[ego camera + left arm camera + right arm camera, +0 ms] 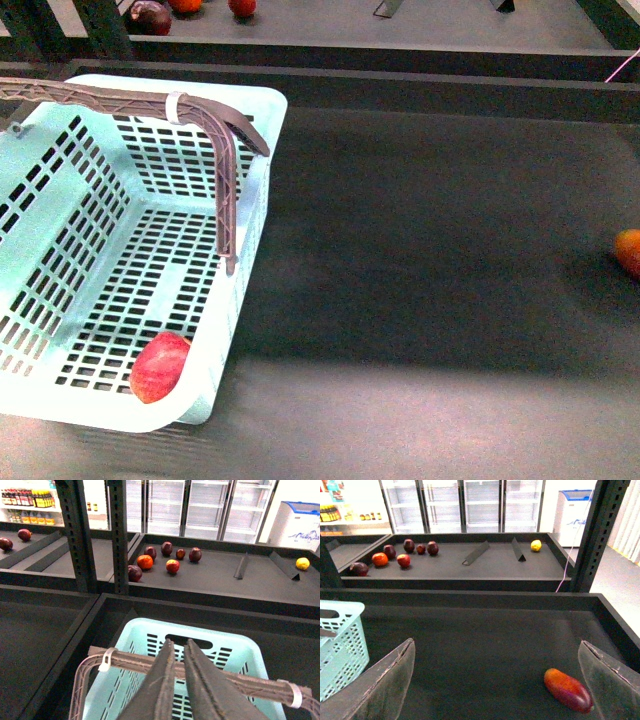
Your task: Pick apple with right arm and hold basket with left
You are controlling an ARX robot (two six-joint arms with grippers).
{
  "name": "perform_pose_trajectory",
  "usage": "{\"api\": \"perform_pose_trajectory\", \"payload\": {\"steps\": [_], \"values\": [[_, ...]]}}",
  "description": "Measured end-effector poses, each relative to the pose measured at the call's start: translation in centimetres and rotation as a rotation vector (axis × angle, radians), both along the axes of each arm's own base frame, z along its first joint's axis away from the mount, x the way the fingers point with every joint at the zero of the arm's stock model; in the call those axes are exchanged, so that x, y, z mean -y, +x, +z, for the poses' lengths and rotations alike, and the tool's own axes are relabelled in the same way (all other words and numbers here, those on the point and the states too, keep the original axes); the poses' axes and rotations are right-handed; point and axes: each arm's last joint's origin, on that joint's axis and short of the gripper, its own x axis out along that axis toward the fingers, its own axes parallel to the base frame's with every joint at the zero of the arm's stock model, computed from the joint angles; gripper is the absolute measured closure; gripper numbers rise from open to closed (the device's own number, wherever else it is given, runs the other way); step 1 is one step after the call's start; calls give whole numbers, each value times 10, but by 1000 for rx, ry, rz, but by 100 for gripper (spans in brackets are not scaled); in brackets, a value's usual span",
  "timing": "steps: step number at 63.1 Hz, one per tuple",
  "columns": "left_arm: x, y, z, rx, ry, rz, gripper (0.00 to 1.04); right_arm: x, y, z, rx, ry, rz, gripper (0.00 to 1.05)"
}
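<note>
The pale mint-green basket (255, 200) stands at the left of the dark shelf floor. The red apple (160, 367) with a yellow-orange patch lies inside it, in the near right corner. My left gripper (179, 642) is shut on the basket's grey-brown swing handle (130, 661), above the basket (235, 647). My right gripper (496, 642) is open and empty over the dark floor, to the right of the basket (342, 645). Neither gripper shows in the front view.
An oblong red-orange fruit (567, 690) lies on the floor close to my right gripper's finger, and shows at the right edge of the front view (629, 250). A farther shelf holds several red, orange and dark purple fruits (145, 561) and a yellow one (535, 545). Dark raised walls border the floor.
</note>
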Motion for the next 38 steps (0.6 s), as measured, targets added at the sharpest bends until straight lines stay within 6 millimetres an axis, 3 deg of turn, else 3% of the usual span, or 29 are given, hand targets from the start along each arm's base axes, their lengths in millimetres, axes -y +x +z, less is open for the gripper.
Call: {"api": "perform_pose_trajectory", "payload": {"steps": [12,31,38], "values": [[-14,-26,-8,0,26,7,101,0,0,0,0,0,0,9],[-15,-54,-24,-7,31,2,101,0,0,0,0,0,0,9],[-15,-61,-20,10,33,3,101,0,0,0,0,0,0,9]]}}
